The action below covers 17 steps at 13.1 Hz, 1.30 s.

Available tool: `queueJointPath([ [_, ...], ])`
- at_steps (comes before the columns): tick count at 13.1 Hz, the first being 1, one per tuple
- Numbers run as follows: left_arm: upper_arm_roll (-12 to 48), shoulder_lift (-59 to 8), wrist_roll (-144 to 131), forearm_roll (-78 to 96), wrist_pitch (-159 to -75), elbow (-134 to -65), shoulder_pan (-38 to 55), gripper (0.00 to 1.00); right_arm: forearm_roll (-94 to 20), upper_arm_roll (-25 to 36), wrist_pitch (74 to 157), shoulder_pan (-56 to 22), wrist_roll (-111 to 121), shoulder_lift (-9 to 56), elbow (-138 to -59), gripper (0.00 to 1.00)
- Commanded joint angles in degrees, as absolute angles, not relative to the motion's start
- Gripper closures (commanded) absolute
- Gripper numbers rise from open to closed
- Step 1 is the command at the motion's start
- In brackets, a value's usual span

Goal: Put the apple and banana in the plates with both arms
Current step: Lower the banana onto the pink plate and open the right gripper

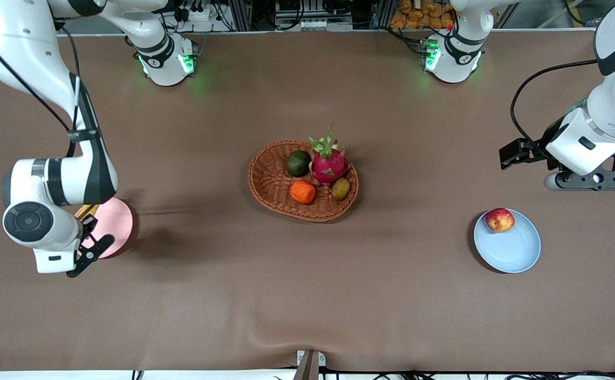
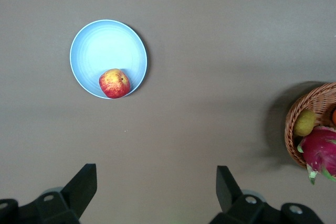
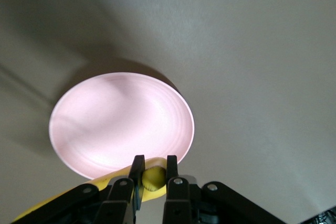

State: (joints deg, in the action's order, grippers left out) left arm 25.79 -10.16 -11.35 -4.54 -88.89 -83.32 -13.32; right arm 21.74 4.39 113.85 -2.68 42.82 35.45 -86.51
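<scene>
The red apple (image 1: 500, 219) lies in the pale blue plate (image 1: 516, 250) toward the left arm's end of the table; both show in the left wrist view, apple (image 2: 114, 83) on plate (image 2: 105, 45). My left gripper (image 2: 156, 182) is open and empty, raised over bare table beside that plate. My right gripper (image 3: 153, 165) is shut on the yellow banana (image 3: 156, 178), held over the edge of the pale pink plate (image 3: 121, 121). In the front view the right arm hides most of the banana (image 1: 86, 211) and part of the pink plate (image 1: 114, 221).
A brown wicker basket (image 1: 270, 182) at the table's middle holds a dragon fruit (image 1: 328, 163), an orange fruit (image 1: 302, 192), a dark green fruit (image 1: 298, 163) and a kiwi (image 1: 340, 188). The basket's edge shows in the left wrist view (image 2: 315, 103).
</scene>
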Motion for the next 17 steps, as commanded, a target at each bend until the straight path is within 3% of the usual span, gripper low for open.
queueJointPath([
  [1, 26.02, -9.93, -12.30, -4.48, -88.07, -82.88, -13.27, 0.00, 24.69, 3.60, 115.92, -1.50, 45.53, 38.40, -85.34, 1.00],
  [6, 26.02, -8.35, -12.30, -4.48, -87.28, -82.88, -13.80, 0.00, 25.05, 3.52, 119.18, -0.35, 45.62, 39.55, -85.43, 0.98],
  [7, 25.93, -8.35, -12.30, -4.48, -87.19, -82.88, -13.97, 0.00, 25.05, 3.52, 119.18, -0.35, 45.62, 39.55, -85.43, 0.80],
  [8, 25.93, -8.35, -12.30, -4.48, -87.19, -82.88, -13.97, 0.00, 24.87, 3.52, 119.18, -0.35, 45.53, 39.55, -85.43, 0.36],
  [9, 25.93, -8.52, -12.30, -4.48, -87.36, -82.88, -13.97, 0.00, 24.44, 3.52, 119.09, -0.44, 45.35, 39.46, -85.34, 0.00],
  [17, 25.84, -8.44, -12.30, -4.48, -87.36, -82.88, -14.33, 0.00, 20.14, 3.16, 114.80, -1.32, 44.56, 35.52, -84.55, 0.00],
])
